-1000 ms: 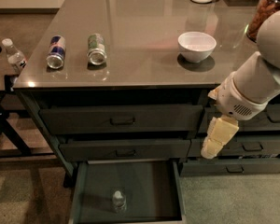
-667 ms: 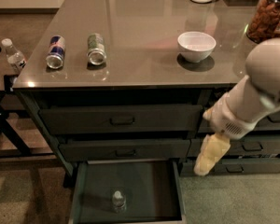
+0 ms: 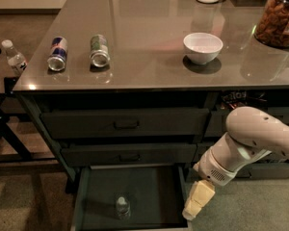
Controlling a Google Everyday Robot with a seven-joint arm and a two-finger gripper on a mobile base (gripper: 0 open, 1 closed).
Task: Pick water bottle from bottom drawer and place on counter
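The water bottle [image 3: 123,208] stands upright on the bare floor of the bottom drawer [image 3: 149,186], left of centre and toward the near edge, with nothing crowding it. The drawer is pulled out, and the handled drawers [image 3: 125,124] above it are closed. My claw [image 3: 196,204] hangs at the drawer's right rim, pointing down and well apart from the bottle. It is fully open, and it has hold of nothing. To do this step well, I would first carry the claw left over the open floor, staying clear of the right wall. I would then come down so that it straddles the ribbed body below the cap. I expect the thin plastic to give and tip easily, so I would close gently and squarely rather than nudge it from one side. After that I would lift straight up and draw toward the near side before rising past the bench [image 3: 149,76] edge. The bare stretch between the cans [image 3: 99,51] and the white bowl [image 3: 203,47] looks the safest place to set it down.
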